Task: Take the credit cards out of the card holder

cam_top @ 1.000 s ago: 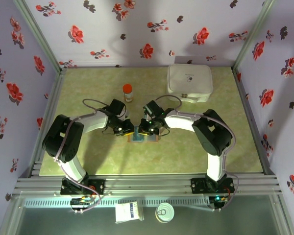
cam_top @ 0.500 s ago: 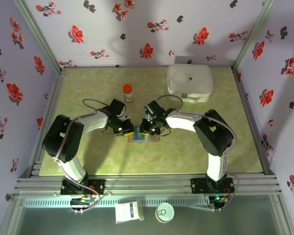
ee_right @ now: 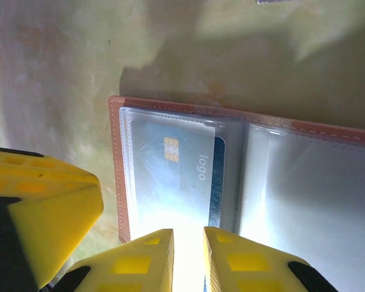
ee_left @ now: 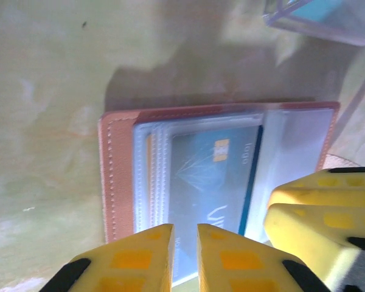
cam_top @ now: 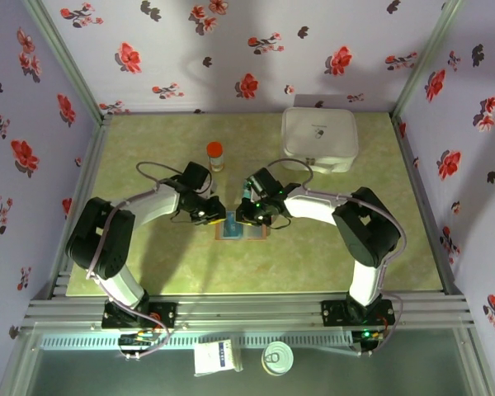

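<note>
The card holder (ee_left: 118,182) lies open, with the credit cards (ee_left: 213,170) sleeved inside. The left gripper (ee_left: 184,240) and right gripper (ee_right: 188,243) sit at its edge, jaws almost together; whether they grip it cannot be told.

Open brown card holder (ee_left: 117,176) — credit cards (ee_left: 207,173) inside.

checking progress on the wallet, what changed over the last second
Both arms' elbows swung outward, left to the left, right to the right. A teal strip, part of a clear box behind the card holder, now shows beside the right gripper. Both stayed over the open card holder; the white case and the bottle did not move.
</note>
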You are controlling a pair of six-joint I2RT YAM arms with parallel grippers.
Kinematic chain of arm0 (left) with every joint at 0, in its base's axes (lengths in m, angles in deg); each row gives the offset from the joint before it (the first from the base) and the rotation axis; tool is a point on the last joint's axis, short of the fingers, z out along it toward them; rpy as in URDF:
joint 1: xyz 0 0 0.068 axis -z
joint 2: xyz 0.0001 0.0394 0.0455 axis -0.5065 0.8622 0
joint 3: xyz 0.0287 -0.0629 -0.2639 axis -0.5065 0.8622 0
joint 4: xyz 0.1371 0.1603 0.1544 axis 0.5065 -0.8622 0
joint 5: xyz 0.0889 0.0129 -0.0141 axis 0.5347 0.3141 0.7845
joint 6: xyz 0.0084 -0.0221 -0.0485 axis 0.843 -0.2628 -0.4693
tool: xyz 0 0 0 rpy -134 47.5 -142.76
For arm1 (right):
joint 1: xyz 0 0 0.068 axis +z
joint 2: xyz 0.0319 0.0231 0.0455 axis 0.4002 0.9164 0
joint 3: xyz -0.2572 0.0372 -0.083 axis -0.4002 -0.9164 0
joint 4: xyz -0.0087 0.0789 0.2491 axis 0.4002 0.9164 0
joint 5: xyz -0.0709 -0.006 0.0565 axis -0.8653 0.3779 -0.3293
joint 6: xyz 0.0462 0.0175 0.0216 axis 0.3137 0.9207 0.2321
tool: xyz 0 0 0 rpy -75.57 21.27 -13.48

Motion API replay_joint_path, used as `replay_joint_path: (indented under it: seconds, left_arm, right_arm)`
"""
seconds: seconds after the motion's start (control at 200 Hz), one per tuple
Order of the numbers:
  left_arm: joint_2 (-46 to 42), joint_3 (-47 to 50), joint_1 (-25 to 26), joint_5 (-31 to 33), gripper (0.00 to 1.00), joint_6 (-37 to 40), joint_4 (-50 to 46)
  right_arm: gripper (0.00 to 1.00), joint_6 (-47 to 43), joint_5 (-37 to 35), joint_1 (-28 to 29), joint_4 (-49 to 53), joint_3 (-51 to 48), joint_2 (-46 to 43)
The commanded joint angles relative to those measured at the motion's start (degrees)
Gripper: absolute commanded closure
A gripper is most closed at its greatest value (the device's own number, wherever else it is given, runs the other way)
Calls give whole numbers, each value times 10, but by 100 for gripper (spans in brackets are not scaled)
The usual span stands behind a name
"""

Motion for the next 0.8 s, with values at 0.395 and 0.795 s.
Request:
replay_joint_path:
  seconds: [0.395, 0.795]
  left_arm:
    - [58, -18, -1, 5, 85, 47, -35]
    - [63, -18, -1, 9, 86, 45, -37]
  right_arm:
    - [81, 17, 13, -4, -20, -5, 11]
    - [85, 28, 35, -6, -56, -17, 34]
